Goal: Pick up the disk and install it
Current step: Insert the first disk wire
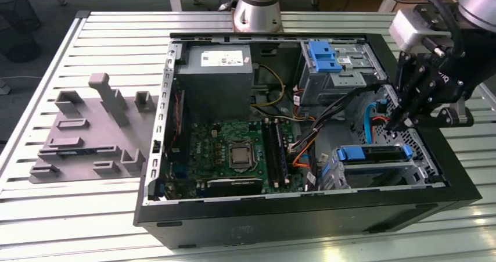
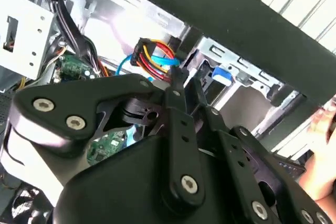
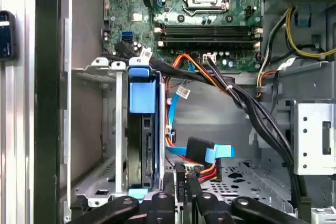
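The disk [image 1: 372, 154] stands on edge in its blue carrier inside the metal drive cage [image 1: 352, 175], at the case corner on the exterior view's right. In the first wrist view the disk [image 3: 144, 129] shows its blue handle and dark edge between the cage rails. My gripper [image 1: 396, 121] hangs inside the case just beyond that cage. Its fingers [image 3: 180, 178] are slightly open, with nothing seen between them. The gripper [image 2: 184, 81] tips lie beside a black connector [image 3: 198, 151] with blue, red and yellow wires, close to the disk but apart from it.
The open black computer case [image 1: 310, 212] lies on a slatted table. Inside are a grey power supply [image 1: 213, 70], the motherboard [image 1: 232, 151], a second bay with a blue latch [image 1: 322, 56] and black cable bundles [image 3: 252, 114]. A grey fixture [image 1: 85, 128] lies beside the case. A hand [image 2: 323, 129] shows outside it.
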Motion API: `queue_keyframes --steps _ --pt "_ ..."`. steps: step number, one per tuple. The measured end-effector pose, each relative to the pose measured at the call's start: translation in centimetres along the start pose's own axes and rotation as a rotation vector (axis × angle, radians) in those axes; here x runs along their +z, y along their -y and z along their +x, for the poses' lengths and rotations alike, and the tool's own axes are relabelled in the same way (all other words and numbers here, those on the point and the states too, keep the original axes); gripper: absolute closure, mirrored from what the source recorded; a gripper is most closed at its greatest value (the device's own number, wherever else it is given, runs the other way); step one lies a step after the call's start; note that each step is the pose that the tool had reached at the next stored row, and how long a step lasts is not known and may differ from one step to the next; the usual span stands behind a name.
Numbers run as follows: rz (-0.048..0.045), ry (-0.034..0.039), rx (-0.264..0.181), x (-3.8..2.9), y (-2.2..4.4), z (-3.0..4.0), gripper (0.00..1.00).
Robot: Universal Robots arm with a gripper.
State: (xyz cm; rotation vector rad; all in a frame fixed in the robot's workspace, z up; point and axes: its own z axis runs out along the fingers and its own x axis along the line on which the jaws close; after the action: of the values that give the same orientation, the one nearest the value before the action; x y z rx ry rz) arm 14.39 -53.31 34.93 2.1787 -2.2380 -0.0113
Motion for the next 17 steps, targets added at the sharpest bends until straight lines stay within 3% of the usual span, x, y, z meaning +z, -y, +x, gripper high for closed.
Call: queue_keyframes --steps 4,5,17 --pt "-0.0001 -0.0001 0.0 -1.75 -0.06 -0.03 0.76" --pt "0.0 -0.0002 0.0 -1.89 -0.06 -0.04 0.76" --pt "0.0 -0.0001 0.0 -1.88 -0.07 -0.18 0.76"
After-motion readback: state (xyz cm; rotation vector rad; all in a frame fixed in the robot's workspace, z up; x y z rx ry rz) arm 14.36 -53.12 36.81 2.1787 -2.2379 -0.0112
